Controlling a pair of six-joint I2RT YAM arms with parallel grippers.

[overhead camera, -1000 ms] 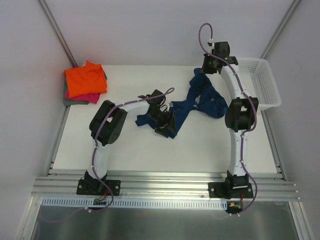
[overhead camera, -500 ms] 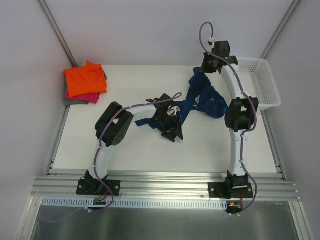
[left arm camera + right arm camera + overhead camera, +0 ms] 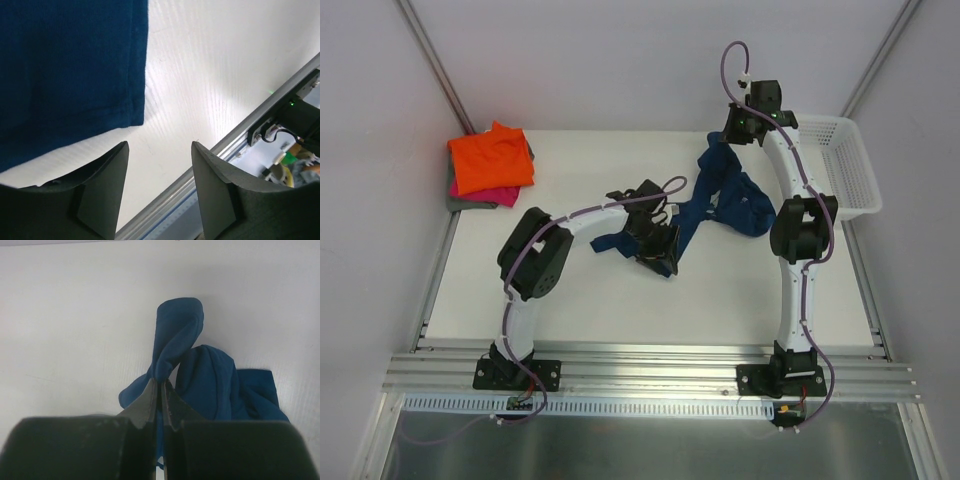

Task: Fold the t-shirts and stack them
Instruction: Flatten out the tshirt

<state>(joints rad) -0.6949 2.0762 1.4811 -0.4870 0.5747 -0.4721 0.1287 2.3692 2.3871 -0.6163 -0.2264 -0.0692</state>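
A navy blue t-shirt (image 3: 725,200) lies crumpled across the middle of the white table, one end lifted at the back. My right gripper (image 3: 728,138) is shut on that lifted fold of the navy t-shirt (image 3: 172,340), which bunches just beyond its tips (image 3: 161,382). My left gripper (image 3: 660,255) hovers at the shirt's near left end. In the left wrist view its jaws (image 3: 159,145) stand apart with bare table between them, and the shirt's hem (image 3: 75,65) lies just beyond them. Folded orange, pink and grey t-shirts (image 3: 490,165) are stacked at the far left corner.
A white lattice basket (image 3: 847,165) stands at the table's right edge beside the right arm. An aluminium rail (image 3: 650,365) runs along the near edge, also visible past the left fingers (image 3: 280,100).
My left gripper swung toward the near side and back beside the shirt's left end, its jaws narrowing a little. The right gripper kept hold of the lifted fold.
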